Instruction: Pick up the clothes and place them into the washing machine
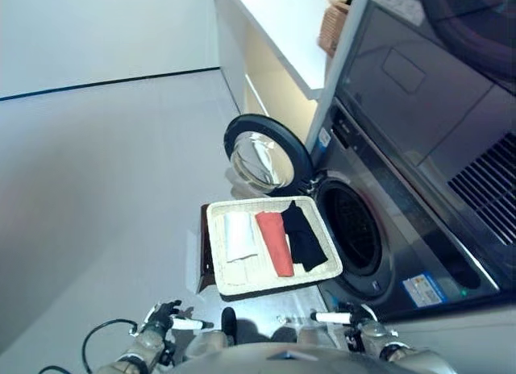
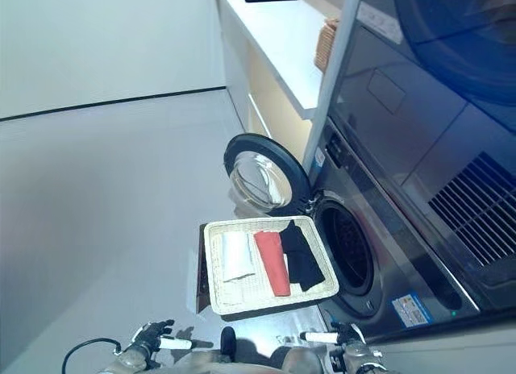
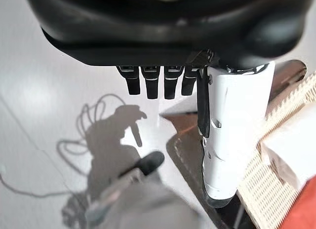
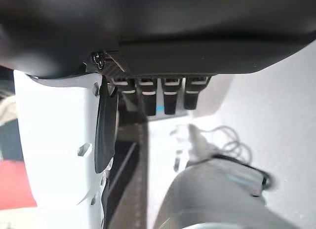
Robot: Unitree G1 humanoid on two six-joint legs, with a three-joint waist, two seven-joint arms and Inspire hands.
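Floor: pale grey, beside a white counter (image 1: 282, 27).
Washing machine (image 1: 419, 229): door (image 1: 262, 156) swung open.
Clothes: white (image 1: 239, 237), red (image 1: 275, 243), black (image 1: 304, 233), in wicker tray (image 1: 274, 284).
Left hand (image 1: 165, 316): fingers relaxed, empty.
Right hand (image 1: 347, 317): fingers relaxed, empty.

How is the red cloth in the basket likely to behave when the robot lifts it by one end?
The red cloth lies folded flat in the basket, so it will probably unfold and hang limp rather than stay stiff. It looks thin, so likely light. It touches the black cloth beside it and might drag that along. Both hands are empty.
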